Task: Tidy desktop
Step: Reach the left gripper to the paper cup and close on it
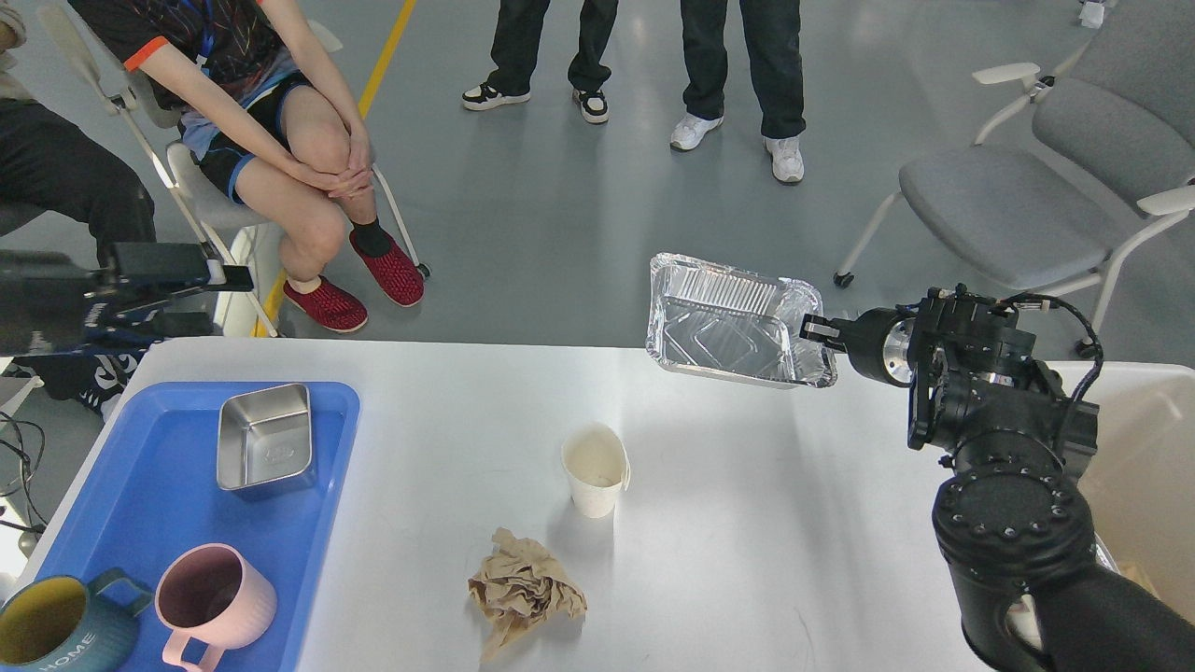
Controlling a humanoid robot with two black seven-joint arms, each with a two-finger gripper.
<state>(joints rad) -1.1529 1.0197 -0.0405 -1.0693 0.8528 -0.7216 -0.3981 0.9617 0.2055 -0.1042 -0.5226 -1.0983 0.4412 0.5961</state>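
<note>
From the head view, your right pincer (814, 330) sits at the far end of the black arm that rises from the lower right corner, and it is clamped on the near right rim of a foil tray (733, 322). The tray hangs above the far edge of the tabletop (747, 523), tilted so that its open side faces you, and it stretches away to the left of the pincer. The tabletop itself, white and wide, lies below and on the near side of that pincer and fills most of the lower half of the view.

Well to the left of the right pincer and nearer to you, a paper cup (595, 469) stands upright on the tabletop. A crumpled brown paper (525, 591) lies just nearer still, apart from the cup. To the right of the arm, an off-white bin (1144, 439) sits against the tabletop's right end.

Your left pincer (201, 285) comes in at the left edge, beyond the tabletop's far left corner; it looks blurred, so you cannot tell whether its two fingers are apart or together. Below it and nearer to you, a blue tray (159, 504) lies on the tabletop, holding a steel dish (266, 437), a pink mug (213, 597) and a dark teal mug (51, 625).
</note>
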